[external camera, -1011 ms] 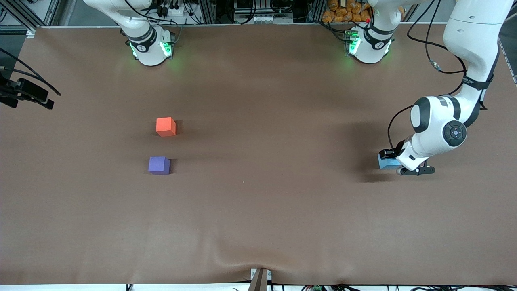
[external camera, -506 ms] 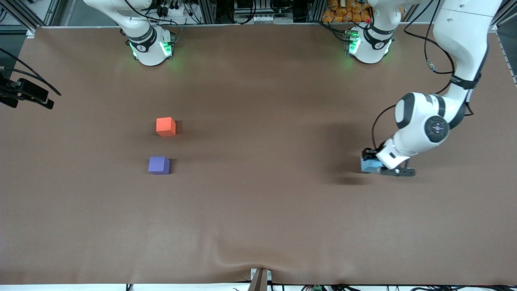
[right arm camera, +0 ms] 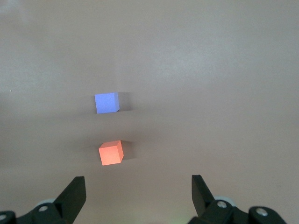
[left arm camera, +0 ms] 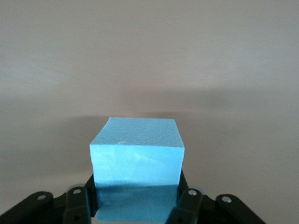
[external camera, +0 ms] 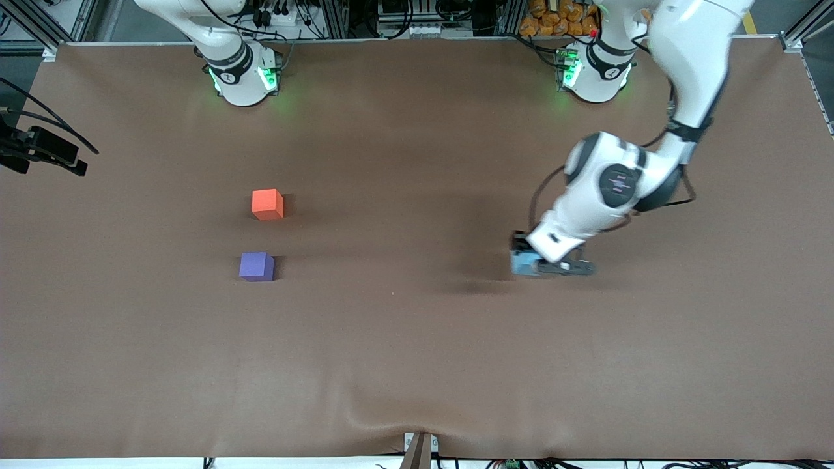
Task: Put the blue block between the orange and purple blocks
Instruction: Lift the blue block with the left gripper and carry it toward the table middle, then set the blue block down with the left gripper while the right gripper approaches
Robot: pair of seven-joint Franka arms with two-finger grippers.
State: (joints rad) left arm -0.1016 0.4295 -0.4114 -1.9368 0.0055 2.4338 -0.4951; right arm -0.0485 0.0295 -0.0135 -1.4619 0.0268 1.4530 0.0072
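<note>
The blue block (external camera: pixel 520 264) hangs a little above the brown table, and my left gripper (external camera: pixel 531 262) is shut on it. The left wrist view shows the blue block (left arm camera: pixel 135 154) pinched between the black fingers (left arm camera: pixel 189 200) of my left gripper (left arm camera: pixel 138 198). The orange block (external camera: pixel 267 204) and the purple block (external camera: pixel 256 266) rest on the table toward the right arm's end, a gap between them, the purple one nearer the front camera. My right gripper (right arm camera: pixel 138 186) stands open high over the orange block (right arm camera: pixel 111 152) and the purple block (right arm camera: pixel 106 103).
The black device with cables (external camera: pixel 42 151) that juts into the front view at the right arm's end is my own right gripper, high above the table. The brown table cover (external camera: pixel 391 365) has a wrinkle near the front edge, by a small clamp (external camera: pixel 419 449).
My left arm has carried the blue block across the table toward the right arm's end. The orange and purple blocks have not moved.
</note>
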